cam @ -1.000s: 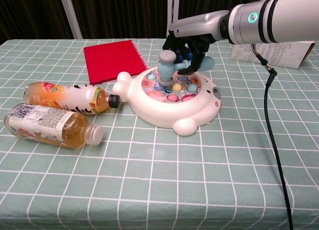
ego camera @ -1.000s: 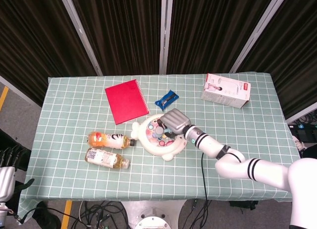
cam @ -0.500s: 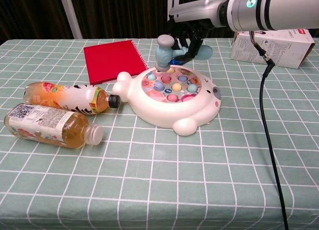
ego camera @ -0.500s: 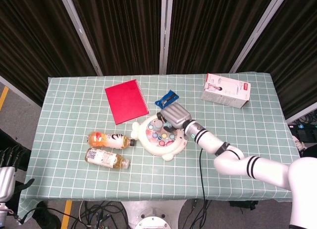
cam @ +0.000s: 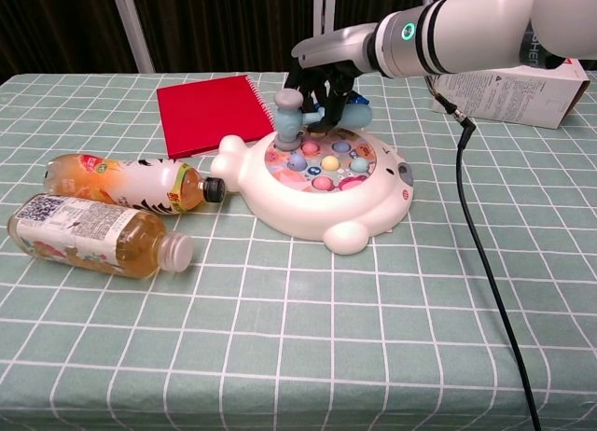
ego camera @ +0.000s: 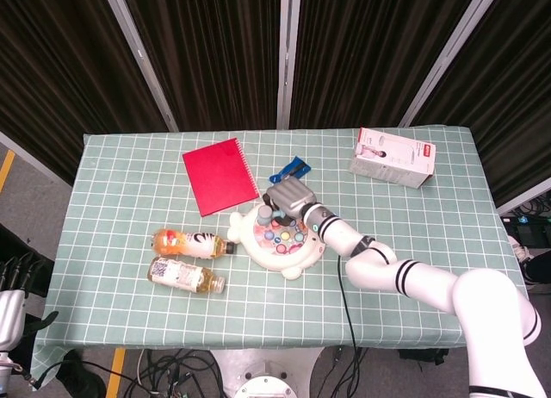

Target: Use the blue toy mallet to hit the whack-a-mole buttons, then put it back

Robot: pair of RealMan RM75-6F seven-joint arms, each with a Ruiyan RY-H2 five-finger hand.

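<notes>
The white whack-a-mole toy (cam: 322,202) (ego camera: 277,243) with coloured buttons lies mid-table. My right hand (cam: 319,75) (ego camera: 289,195) hovers over its back edge and grips the handle of the blue toy mallet (cam: 287,117). The pale blue mallet head points down, and its lower face is at a button on the toy's back left. The handle's round end sticks out behind the hand. My left hand (ego camera: 15,282) hangs off the table's left edge, low in the head view, with nothing in it.
A red notebook (cam: 210,114) lies behind the toy on the left. Two juice bottles (cam: 121,184) (cam: 89,233) lie on their sides left of it. A white box (cam: 508,81) is at the back right, a blue packet (ego camera: 290,167) behind the hand. A black cable (cam: 485,263) hangs from the right arm.
My right hand has carried the mallet left and down, from raised over the toy's back to the back-left buttons. Everything else has stayed in place.
</notes>
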